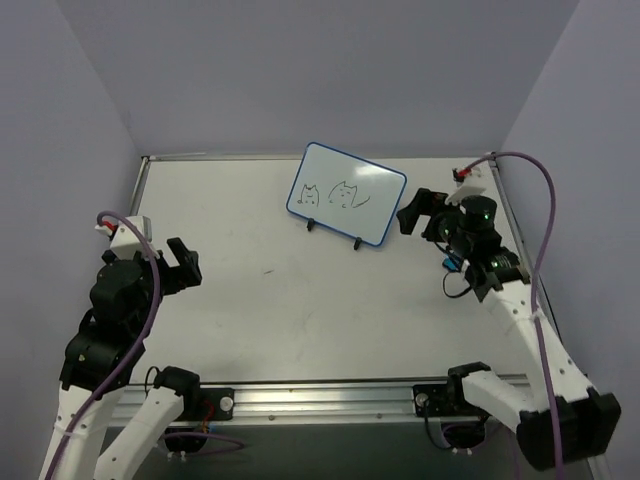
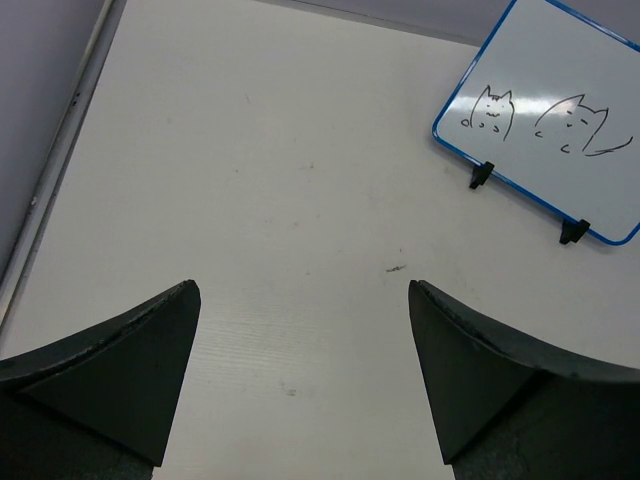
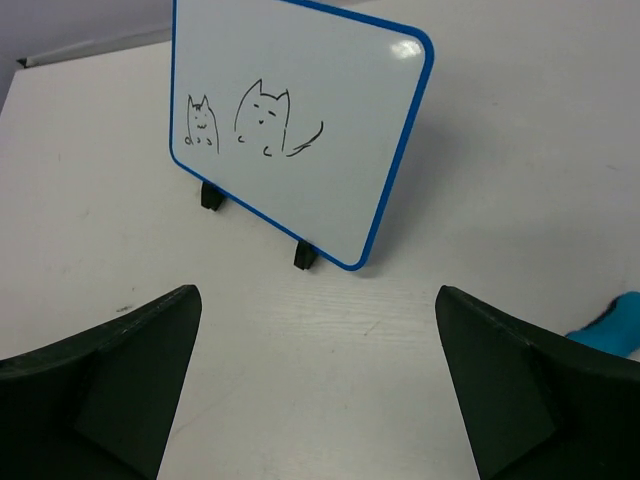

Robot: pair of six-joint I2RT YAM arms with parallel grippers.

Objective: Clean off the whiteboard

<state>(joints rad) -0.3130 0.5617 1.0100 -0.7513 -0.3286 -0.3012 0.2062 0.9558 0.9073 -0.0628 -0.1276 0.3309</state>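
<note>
Two cat drawings [image 1: 331, 194] mark the whiteboard [image 1: 372, 183], propped on its feet at the far side of the table [image 1: 260, 310]. Our left gripper [image 1: 187, 263] and right gripper [image 1: 419, 211] are spread and empty. We think the right one faces the board so it can reach it.

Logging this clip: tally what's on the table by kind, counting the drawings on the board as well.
Small rectangular white board with blue rim: 1
Black cat doodles: 2
Small black feet under the board: 2
Small light-blue object, cut off at the right wrist view's edge: 1
Total: 6
</note>
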